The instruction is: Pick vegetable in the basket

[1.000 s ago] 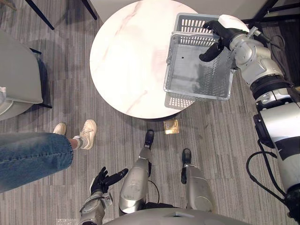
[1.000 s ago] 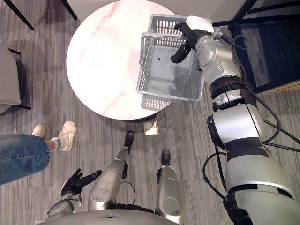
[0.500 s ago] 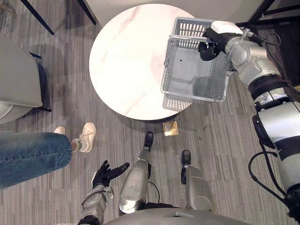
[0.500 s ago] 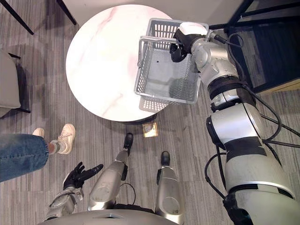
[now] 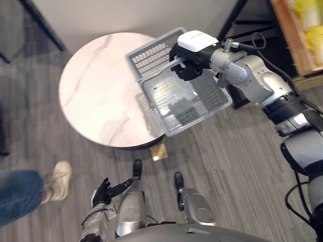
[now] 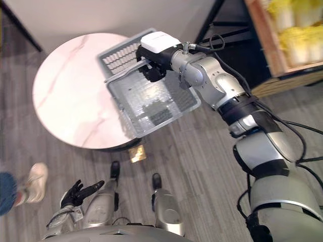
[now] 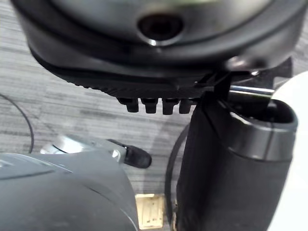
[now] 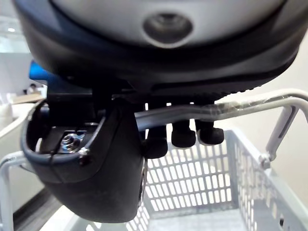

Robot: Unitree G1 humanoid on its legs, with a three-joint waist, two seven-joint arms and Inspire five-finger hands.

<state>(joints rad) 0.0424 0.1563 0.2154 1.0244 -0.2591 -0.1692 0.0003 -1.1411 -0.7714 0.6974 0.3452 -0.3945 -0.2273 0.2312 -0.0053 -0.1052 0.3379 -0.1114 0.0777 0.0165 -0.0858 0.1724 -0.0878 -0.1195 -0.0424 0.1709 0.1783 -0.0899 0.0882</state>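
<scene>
An empty grey plastic basket (image 5: 151,56) hangs tilted over the right edge of the round marble table (image 5: 96,91). My right hand (image 5: 185,68) is shut on its metal handle (image 8: 250,103). In the right wrist view the fingers (image 8: 183,137) curl round that bar, with the basket's slotted wall beyond them. Yellow-green leafy vegetables (image 6: 295,22) lie in a wooden shelf at the upper right, apart from the basket. My left hand (image 5: 103,191) hangs low beside the legs, its fingers straight and holding nothing.
A person's shoe (image 5: 58,179) and jeans leg (image 5: 17,201) show at the lower left on the grey carpet. A brass floor socket (image 5: 160,152) sits under the table's near edge. Dark shelf legs (image 5: 229,22) stand behind the basket.
The camera has swung right, bringing the vegetable shelf into view. My right hand has shut on the handle, and the basket has been raised and turned askew. The left hand stays low.
</scene>
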